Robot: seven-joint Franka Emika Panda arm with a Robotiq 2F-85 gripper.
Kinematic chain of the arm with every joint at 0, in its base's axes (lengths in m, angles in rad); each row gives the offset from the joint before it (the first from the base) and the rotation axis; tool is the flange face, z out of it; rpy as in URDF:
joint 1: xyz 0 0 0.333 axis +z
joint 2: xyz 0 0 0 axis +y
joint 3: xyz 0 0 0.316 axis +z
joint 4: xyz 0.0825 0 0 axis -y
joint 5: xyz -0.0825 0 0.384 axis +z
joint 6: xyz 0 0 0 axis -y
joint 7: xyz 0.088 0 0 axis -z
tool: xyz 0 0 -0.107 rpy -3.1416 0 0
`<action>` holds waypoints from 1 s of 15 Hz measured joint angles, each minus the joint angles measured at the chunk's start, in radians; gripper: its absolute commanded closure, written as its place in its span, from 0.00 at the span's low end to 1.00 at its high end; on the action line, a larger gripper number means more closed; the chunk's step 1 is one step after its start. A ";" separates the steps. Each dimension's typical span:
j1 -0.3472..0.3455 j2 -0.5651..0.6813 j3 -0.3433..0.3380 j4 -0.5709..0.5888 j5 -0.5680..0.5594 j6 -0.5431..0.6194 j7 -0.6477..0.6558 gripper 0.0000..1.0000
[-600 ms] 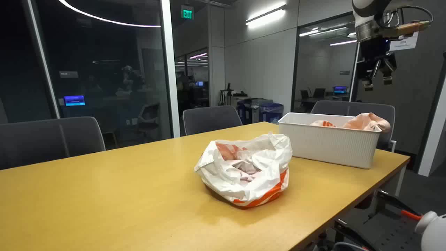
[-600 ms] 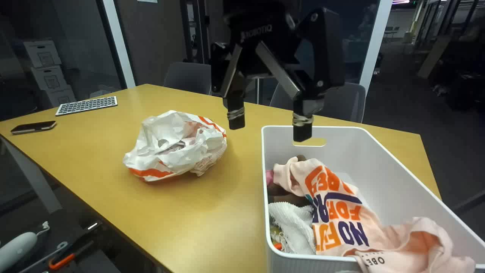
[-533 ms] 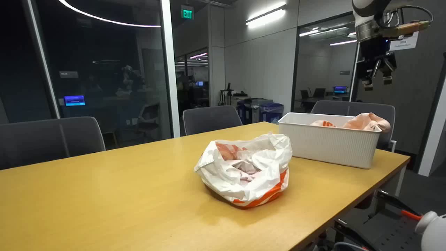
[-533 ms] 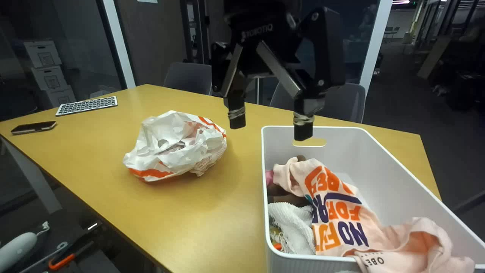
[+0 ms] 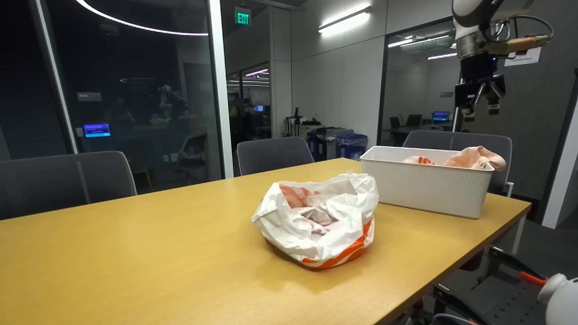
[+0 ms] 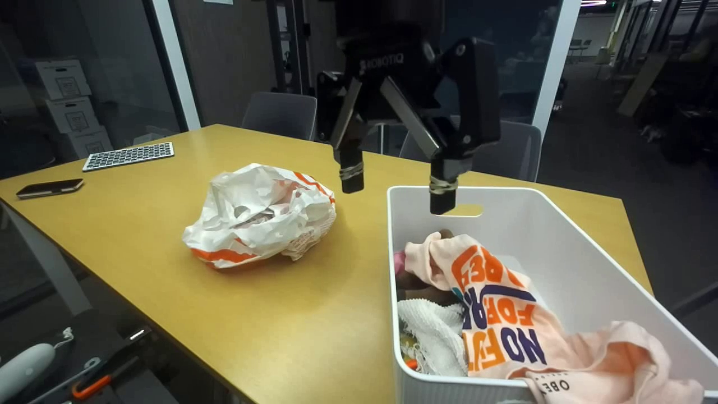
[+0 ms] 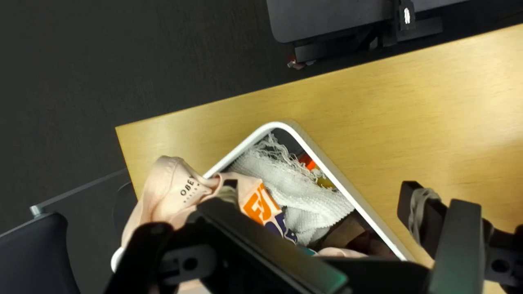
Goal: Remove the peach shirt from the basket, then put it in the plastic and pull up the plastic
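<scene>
I have the gripper (image 6: pixel 397 191) aloft, its two fingers spread wide. In my wrist view one finger crosses the peach shirt (image 7: pixel 173 192); the other shows outside the long rim of the white basket (image 7: pixel 345 191), against the yellow table (image 7: pixel 408 122). The basket sits near a table corner, with a strip of tabletop between it and the orange-striped plastic bag (image 6: pixel 258 219), whose mouth gapes upward. Inside the basket, open room runs along the long wall away from the bag. The shirt lies partly in there, its long axis slanting lengthwise: the OBEY-marked end spills out over one short rim, the narrower end points toward the slotted wall. A frayed white cloth (image 6: pixel 432 336) lies against the shirt.
</scene>
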 measured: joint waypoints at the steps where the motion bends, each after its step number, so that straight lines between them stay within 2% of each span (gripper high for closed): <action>1: 0.007 0.027 -0.004 0.000 0.018 0.045 0.000 0.00; 6: 0.021 0.272 -0.013 0.045 0.050 0.370 0.000 0.00; 9: 0.019 0.443 -0.021 0.114 0.065 0.498 -0.015 0.00; 11: 0.015 0.542 -0.022 0.166 0.121 0.538 -0.051 0.00; 12: 0.012 0.581 -0.022 0.187 0.145 0.566 -0.073 0.25; 13: 0.009 0.612 -0.020 0.204 0.163 0.592 -0.094 0.26; 15: -0.002 0.655 -0.015 0.228 0.190 0.645 -0.141 0.44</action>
